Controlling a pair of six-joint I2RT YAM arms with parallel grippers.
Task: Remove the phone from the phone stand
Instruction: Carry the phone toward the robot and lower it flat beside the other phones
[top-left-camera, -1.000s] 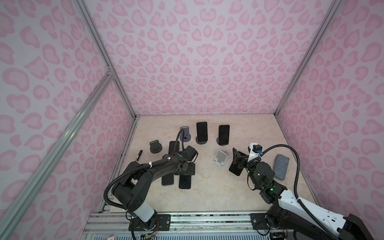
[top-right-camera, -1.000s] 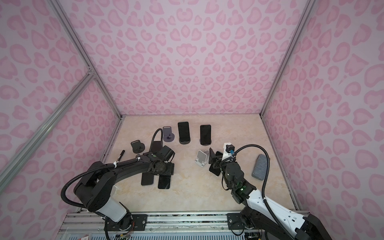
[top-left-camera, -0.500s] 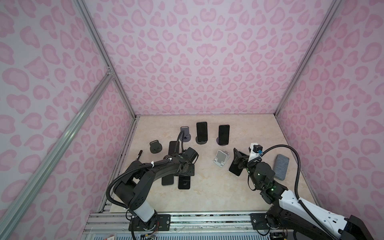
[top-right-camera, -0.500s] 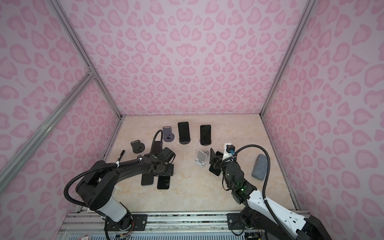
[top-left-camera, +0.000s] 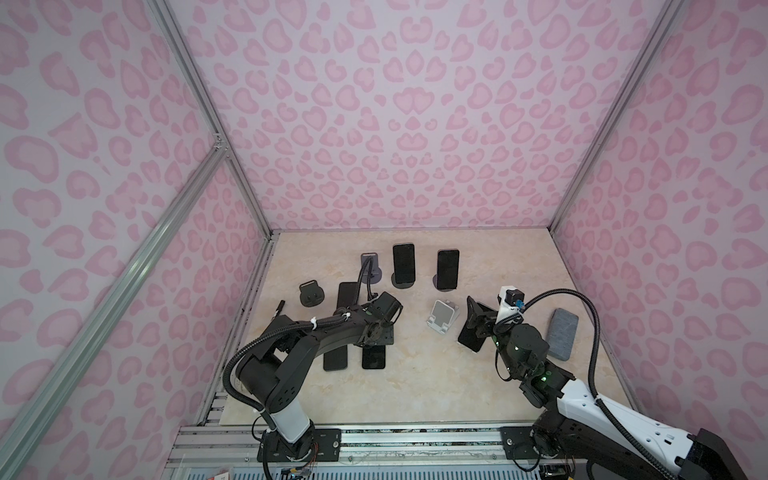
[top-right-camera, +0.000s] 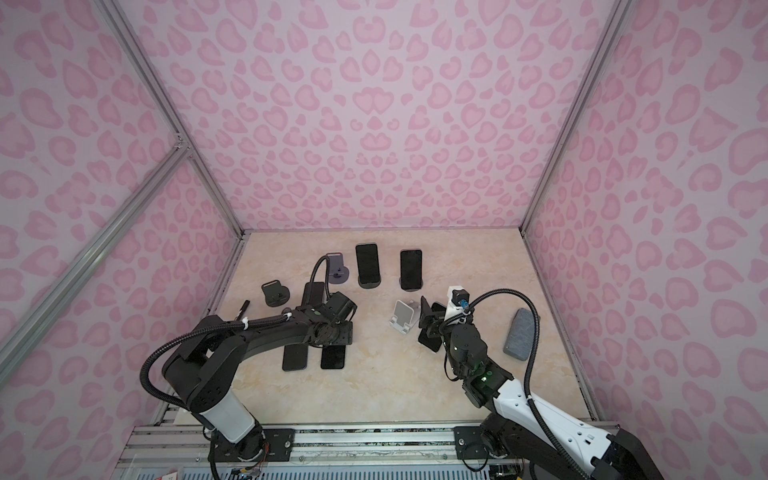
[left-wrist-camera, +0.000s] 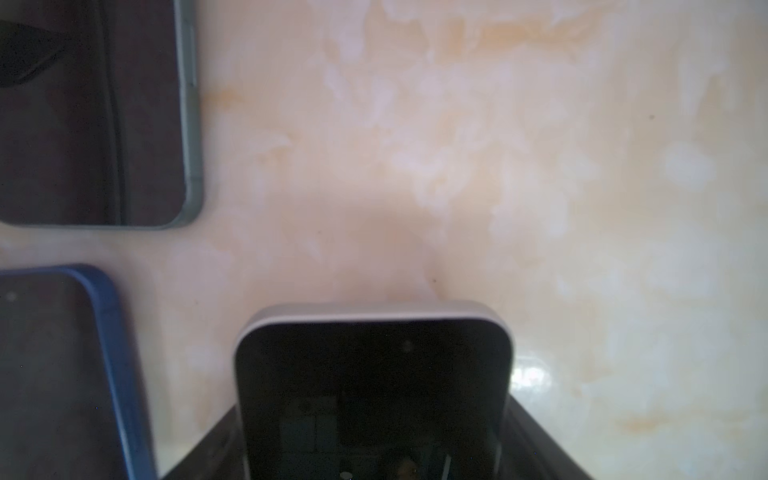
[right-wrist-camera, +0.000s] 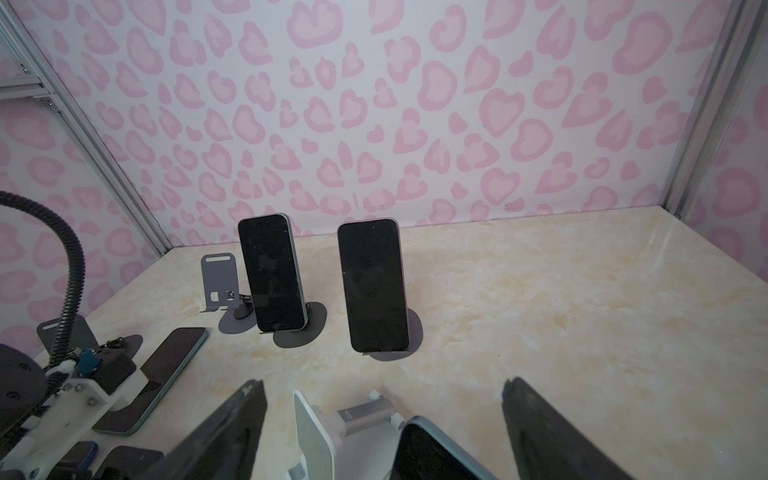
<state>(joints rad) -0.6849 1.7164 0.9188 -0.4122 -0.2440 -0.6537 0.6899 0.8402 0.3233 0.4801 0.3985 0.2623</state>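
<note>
On the beige marbled table (top-left-camera: 415, 395), the left hand (top-left-camera: 375, 341) at 9 o'clock pinches a grey-rimmed black phone (left-wrist-camera: 372, 395), while the right hand (right-wrist-camera: 383, 384) at 3 o'clock is spread over a blue-edged phone (right-wrist-camera: 432, 453) just beside a white folding stand (right-wrist-camera: 311, 432).

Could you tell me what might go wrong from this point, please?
1. The left gripper holds a white-edged phone low, close beside a blue-cased phone and a grey-green phone lying flat; setting it down may land on or shove them.
2. The right gripper hangs open, jaws either side of a light-blue-edged phone right next to the white stand; sideways motion could knock the stand or drag the phone.
</note>
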